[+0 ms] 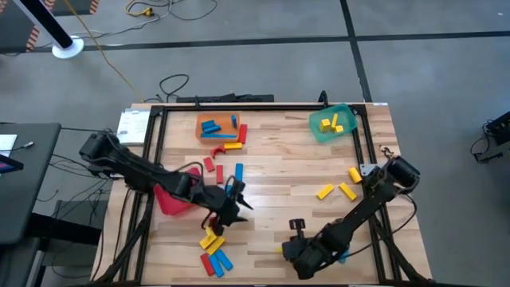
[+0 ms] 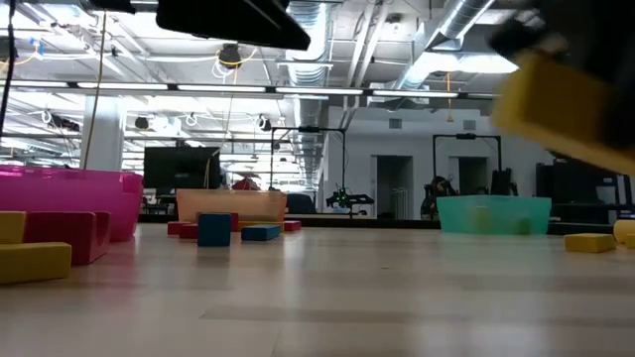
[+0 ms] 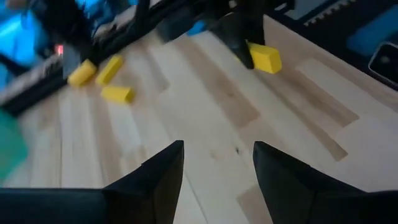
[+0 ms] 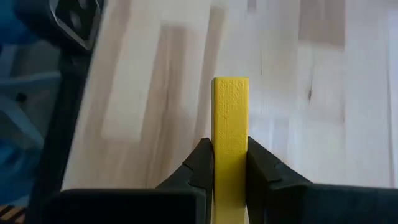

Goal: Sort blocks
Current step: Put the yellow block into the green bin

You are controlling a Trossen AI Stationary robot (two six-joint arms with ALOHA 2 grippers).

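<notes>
Red, blue and yellow blocks lie flat about the table: a cluster near the near edge, loose ones mid-table, yellow ones to the right. My left gripper hovers open over bare wood just beyond the cluster. My right gripper, near the near edge, is shut on a yellow block, which also shows in the left wrist view and the low view. My right gripper pinches the yellow block between its two fingers, one on each long side. The block runs along the fingers and its free end sticks out past their tips. It is lifted clear of the table.
An orange bin with blue blocks stands at the far edge, a green bin with yellow blocks to its right, and a pink-red bin under my left arm. A black frame rims the table. Bare wood lies between the two grippers.
</notes>
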